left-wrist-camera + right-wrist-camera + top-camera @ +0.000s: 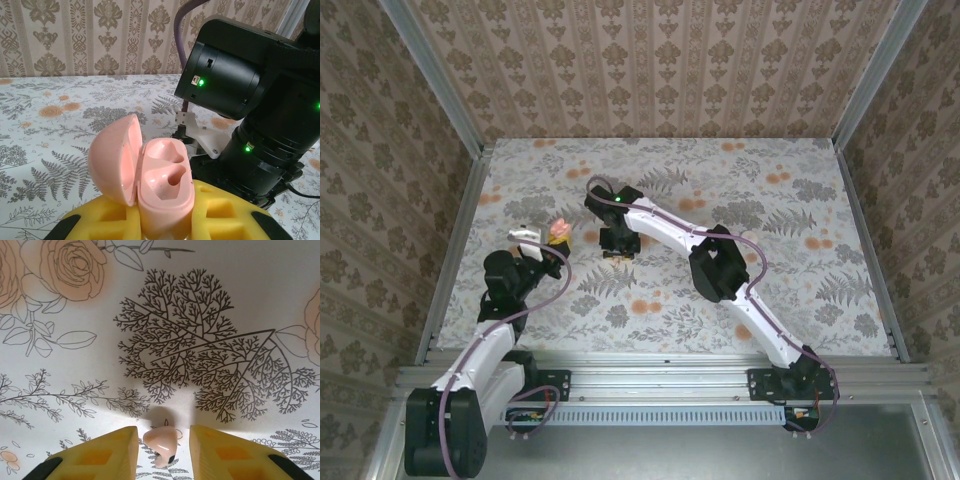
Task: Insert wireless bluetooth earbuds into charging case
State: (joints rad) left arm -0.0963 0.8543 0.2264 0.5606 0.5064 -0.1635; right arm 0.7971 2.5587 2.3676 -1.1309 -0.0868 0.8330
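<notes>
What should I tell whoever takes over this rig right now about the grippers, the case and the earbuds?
The left gripper is shut on the charging case, held upright with its lid open; both sockets are empty.
The right gripper is open, its fingers either side of an earbud lying on the table, with a gap on each side, so it is not gripped.
Done: case in hand and open.
Left: grip this earbud, seat it in a socket, then do the other one.
</notes>
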